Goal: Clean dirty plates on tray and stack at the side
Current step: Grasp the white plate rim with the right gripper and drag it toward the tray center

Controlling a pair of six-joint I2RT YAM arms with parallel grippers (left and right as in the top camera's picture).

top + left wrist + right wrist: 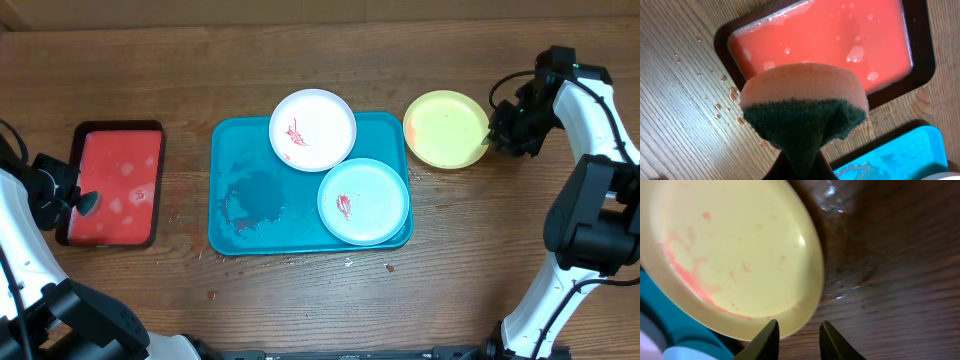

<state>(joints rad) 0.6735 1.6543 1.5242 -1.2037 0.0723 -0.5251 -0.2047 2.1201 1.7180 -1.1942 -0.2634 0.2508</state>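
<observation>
The turquoise tray (240,150) lies mid-table. On it are the white plate (312,130) at the back and the light teal plate (363,201) at the front right, both with red smears. The yellow-green plate (445,128) sits on the table just right of the tray; the right wrist view (735,250) shows faint pink smears on it. My right gripper (497,135) (799,330) is open at that plate's right rim, holding nothing. My left gripper (75,198) (800,162) is shut on a pink-and-green sponge (802,100) above the red tray.
The small red dark-rimmed tray (112,184) (830,40) at the left holds pinkish soapy water. A wet patch (255,200) lies on the turquoise tray's left half. Water drops (722,95) dot the wood beside the red tray. The turquoise tray's corner shows in the left wrist view (900,155).
</observation>
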